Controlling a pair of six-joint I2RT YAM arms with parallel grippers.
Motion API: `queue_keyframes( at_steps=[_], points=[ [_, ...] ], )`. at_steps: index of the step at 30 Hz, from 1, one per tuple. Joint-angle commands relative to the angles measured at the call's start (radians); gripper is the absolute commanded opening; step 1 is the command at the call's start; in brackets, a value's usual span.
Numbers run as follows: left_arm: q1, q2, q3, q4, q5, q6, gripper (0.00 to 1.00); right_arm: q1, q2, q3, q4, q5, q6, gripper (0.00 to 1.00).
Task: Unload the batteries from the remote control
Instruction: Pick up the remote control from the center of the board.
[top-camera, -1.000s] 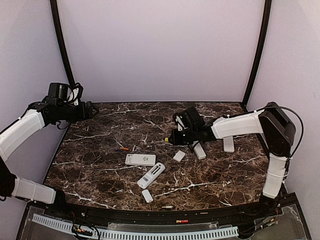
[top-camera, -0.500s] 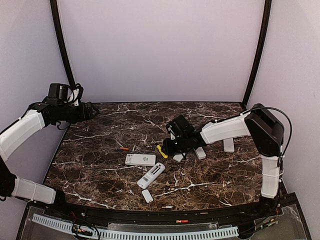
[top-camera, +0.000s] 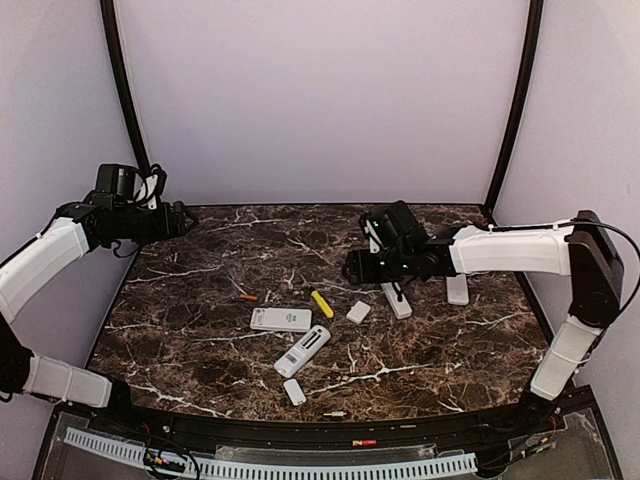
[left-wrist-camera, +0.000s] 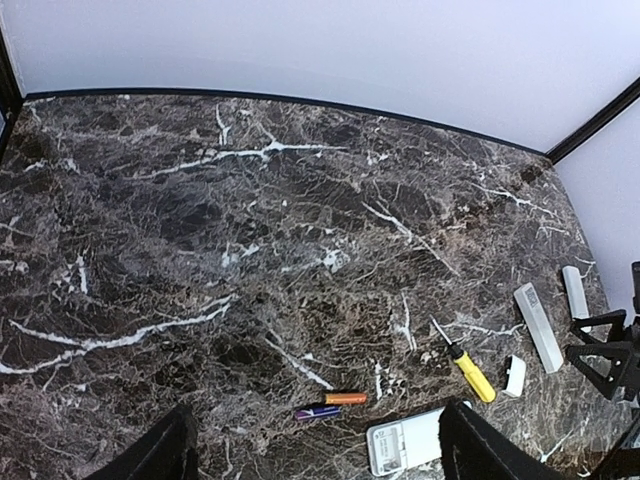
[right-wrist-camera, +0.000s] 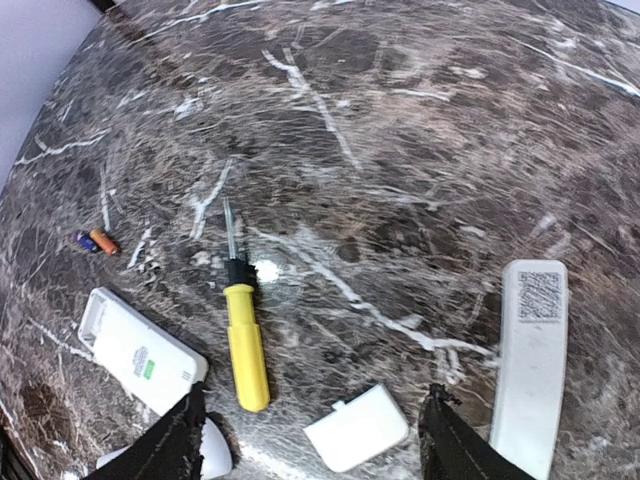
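**Two batteries lie loose on the table; both grippers empty**

Closest to the arm bases, a tiny cylinder (top-camera: 334, 413) lies by the front edge of the marble table (top-camera: 200, 340). It is too small to tell whether it is a battery. Just behind it is a small white cover (top-camera: 294, 391), then a slanted remote (top-camera: 302, 350). A flat remote (top-camera: 281, 319) lies crosswise just beside the slanted remote's far end. The right wrist view shows the flat remote lying back-up with a label on it. The end nearer the batteries looks like an open recess, but I cannot tell whether anything sits inside it.

A little farther back, a yellow-handled screwdriver (top-camera: 322, 304) lies between the flat remote and a second cover (top-camera: 358, 312).

The batteries (top-camera: 245, 297), one orange and one blue, lie side by side and touching. They are on the bare table just beyond the flat remote's left end, inside no remote.

On the right, a third remote (top-camera: 397, 300) and a fourth remote (top-camera: 457, 289) lie lengthwise, near each other.

The right gripper (top-camera: 355, 266) hovers above the table beyond the screwdriver and the second cover, its fingers spread with nothing between them. The left gripper (top-camera: 185, 218) hangs over the far left corner, well apart from everything, with its fingers wide and holding nothing.
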Motion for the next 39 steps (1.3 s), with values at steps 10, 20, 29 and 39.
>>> queue_keyframes(
  at_steps=[10,20,29,39],
  points=[
    [0.004,0.004,0.121,0.056,0.010,0.004,0.82,-0.108,-0.074,-0.213,-0.125,0.100,0.016,0.84],
    [0.003,-0.032,0.068,0.047,-0.044,0.006,0.82,-0.122,0.046,-0.156,-0.165,0.118,-0.011,0.75],
    [0.003,-0.023,0.066,0.044,-0.033,0.001,0.82,-0.122,0.072,-0.145,-0.153,0.115,-0.006,0.44],
    [-0.030,0.016,0.049,0.099,0.115,-0.031,0.82,-0.113,-0.039,-0.124,-0.165,0.145,-0.041,0.00]
  ],
)
